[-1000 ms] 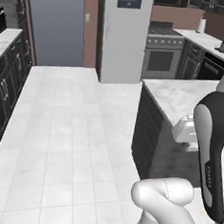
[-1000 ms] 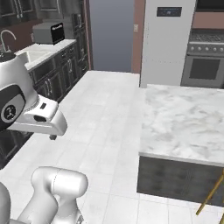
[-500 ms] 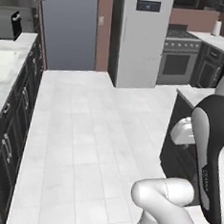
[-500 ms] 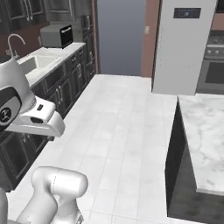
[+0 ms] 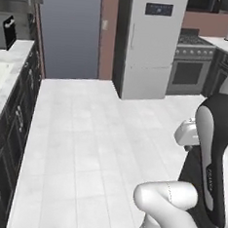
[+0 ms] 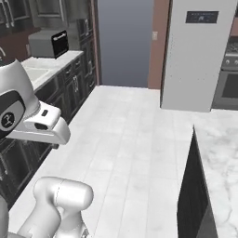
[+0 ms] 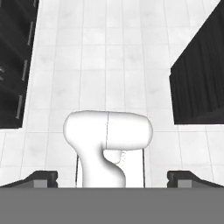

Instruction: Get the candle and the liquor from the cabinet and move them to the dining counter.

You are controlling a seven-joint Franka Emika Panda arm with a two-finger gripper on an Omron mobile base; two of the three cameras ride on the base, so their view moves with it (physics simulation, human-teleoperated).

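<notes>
claw (image 7: pixel 112 177): we see its two dark tips standing wide apart at the foot of the hand view, nothing between them; it points down at the floor, tucked in for driving, we judge.
floor (image 5: pixel 99 134): pale tiles, a bare aisle (room for the base to roll).
dining counter (image 6: pixel 218 162): white veined marble surface on a dark base, close on our right; the goods must end here.
drawers (image 5: pixel 5 145): low dark fronts under the sink surface, on our left.
toaster (image 6: pixel 49 42): on that left surface, farther back.
fridge (image 5: pixel 154 41): tall, grey, at the far wall.
candle, liquor: we cannot see either; presumably shut in a cabinet we have yet to face.
</notes>
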